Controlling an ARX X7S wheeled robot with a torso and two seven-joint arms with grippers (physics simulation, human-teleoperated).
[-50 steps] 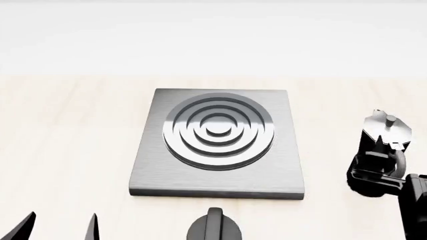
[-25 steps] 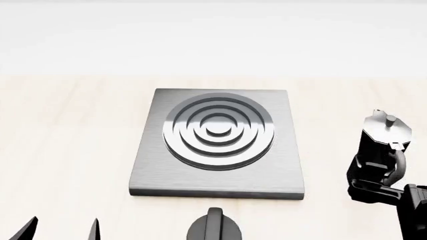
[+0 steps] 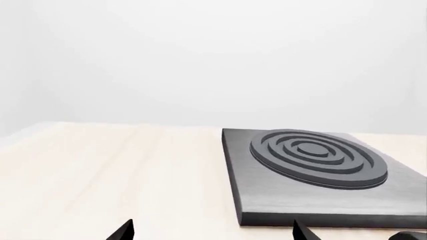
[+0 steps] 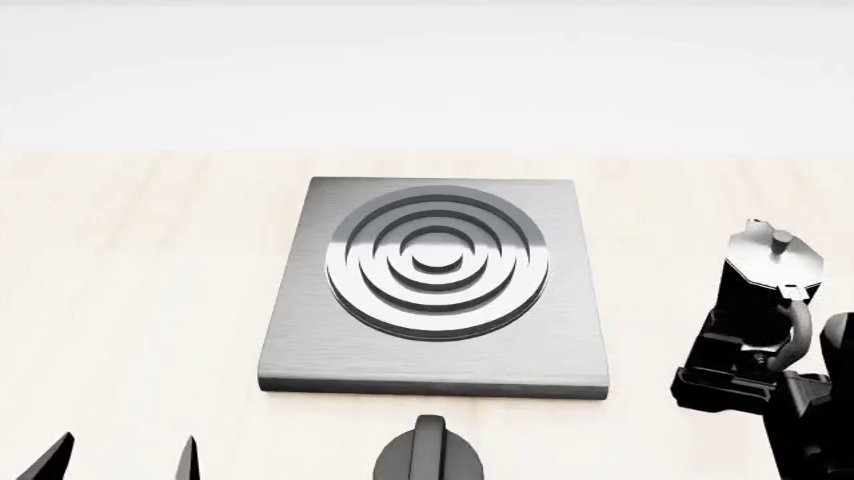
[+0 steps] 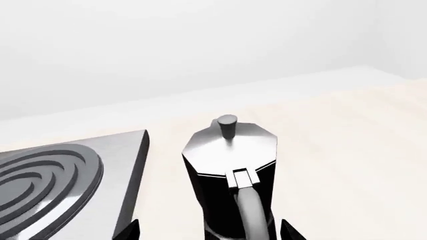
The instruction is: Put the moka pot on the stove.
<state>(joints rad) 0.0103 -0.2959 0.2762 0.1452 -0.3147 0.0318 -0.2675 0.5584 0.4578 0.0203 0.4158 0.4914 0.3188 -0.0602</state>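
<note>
The glossy black faceted moka pot (image 4: 763,285) (silvery lid, knob) stands upright on the tabletop (image 4: 120,270) beside the bare stove (image 4: 434,290), right tool (image 5: 207,231) spread wide around its handle

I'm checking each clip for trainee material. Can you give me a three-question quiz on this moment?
1. True or false: the moka pot already stands on the stove.
2. Which tool has its fingertips on either side of the pot? A) left tool B) right tool
3. In the head view, what sits just in front of the stove's near edge?

Key: 1 false, it stands on the table beside the stove; 2 B; 3 round black knob.
</note>
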